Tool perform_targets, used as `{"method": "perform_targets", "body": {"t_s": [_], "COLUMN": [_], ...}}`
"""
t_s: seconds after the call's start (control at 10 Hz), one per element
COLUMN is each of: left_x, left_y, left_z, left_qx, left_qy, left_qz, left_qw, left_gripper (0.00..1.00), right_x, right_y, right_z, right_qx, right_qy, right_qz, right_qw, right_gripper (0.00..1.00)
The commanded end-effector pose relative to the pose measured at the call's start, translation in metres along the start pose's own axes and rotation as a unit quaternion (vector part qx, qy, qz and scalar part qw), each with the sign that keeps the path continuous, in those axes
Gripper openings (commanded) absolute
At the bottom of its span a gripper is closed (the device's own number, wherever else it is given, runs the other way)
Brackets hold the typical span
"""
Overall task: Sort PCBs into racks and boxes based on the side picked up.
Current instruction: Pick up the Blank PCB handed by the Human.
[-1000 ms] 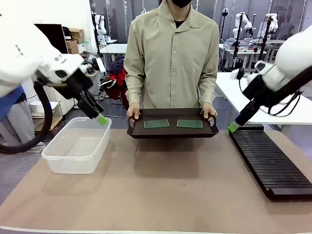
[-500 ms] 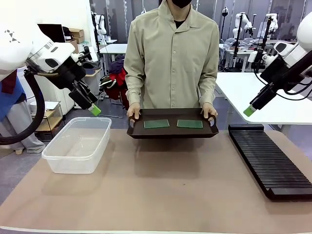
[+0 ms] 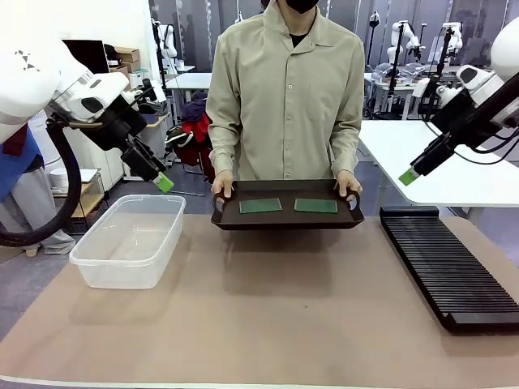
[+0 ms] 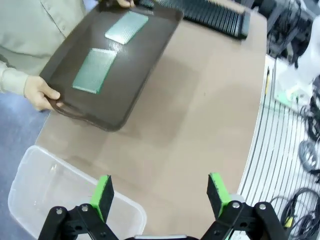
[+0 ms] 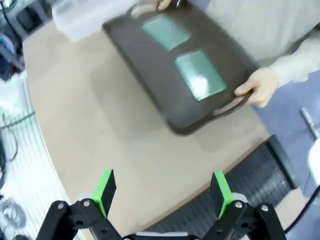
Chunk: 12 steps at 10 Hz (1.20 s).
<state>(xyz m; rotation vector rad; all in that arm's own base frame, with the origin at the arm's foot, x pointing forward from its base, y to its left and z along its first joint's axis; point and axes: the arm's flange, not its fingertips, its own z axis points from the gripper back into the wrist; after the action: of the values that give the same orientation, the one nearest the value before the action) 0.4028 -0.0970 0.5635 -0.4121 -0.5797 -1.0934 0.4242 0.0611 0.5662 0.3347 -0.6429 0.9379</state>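
While the person's tray (image 3: 288,220) carries both PCBs (image 3: 260,206) side by side, long axes crosswise, we see the left gripper (image 4: 161,187) and right gripper (image 5: 162,186) spread wide and empty (boards at eleven and twelve o'clock respectively), neither clearly nearer.

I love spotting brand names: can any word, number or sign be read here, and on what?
None can be read.
The white left robot arm carries small dark marks, too small to read.
The two thin green rectangular boards on the dark plastic tray show no legible print.
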Motion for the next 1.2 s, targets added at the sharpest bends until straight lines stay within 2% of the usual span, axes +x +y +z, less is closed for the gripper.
{"method": "perform_targets", "body": {"t_s": [0.0, 0.2, 0.6, 0.8, 1.0, 1.1], "left_x": [0.003, 0.001, 0.009, 0.012, 0.012, 0.020], "left_y": [0.018, 0.019, 0.007, 0.003, 0.004, 0.003], "left_z": [0.016, 0.037, 0.058, 0.060, 0.053, 0.063], "left_qx": [-0.023, 0.017, 0.054, 0.067, 0.075, 0.054], "left_qy": [-0.061, -0.088, -0.074, -0.065, -0.037, -0.072], "left_qz": [0.016, -0.025, -0.120, -0.128, -0.087, -0.121], "left_qw": [0.998, 0.996, 0.989, 0.987, 0.993, 0.989], "left_gripper": [1.00, 1.00, 1.00, 1.00, 1.00, 1.00], "right_x": [0.004, 0.012, 0.027, 0.032, 0.033, 0.033], "right_y": [-0.022, -0.030, -0.039, -0.041, -0.036, -0.036], "right_z": [0.003, 0.018, 0.050, 0.057, 0.060, 0.060], "right_qx": [-0.014, -0.030, -0.063, -0.063, -0.063, -0.063], "right_qy": [-0.073, -0.093, -0.119, -0.116, -0.110, -0.110], "right_qz": [0.019, 0.033, 0.049, 0.050, 0.042, 0.042], "right_qw": [0.997, 0.995, 0.990, 0.990, 0.991, 0.991], "right_gripper": [1.00, 1.00, 1.00, 1.00, 1.00, 1.00]}}
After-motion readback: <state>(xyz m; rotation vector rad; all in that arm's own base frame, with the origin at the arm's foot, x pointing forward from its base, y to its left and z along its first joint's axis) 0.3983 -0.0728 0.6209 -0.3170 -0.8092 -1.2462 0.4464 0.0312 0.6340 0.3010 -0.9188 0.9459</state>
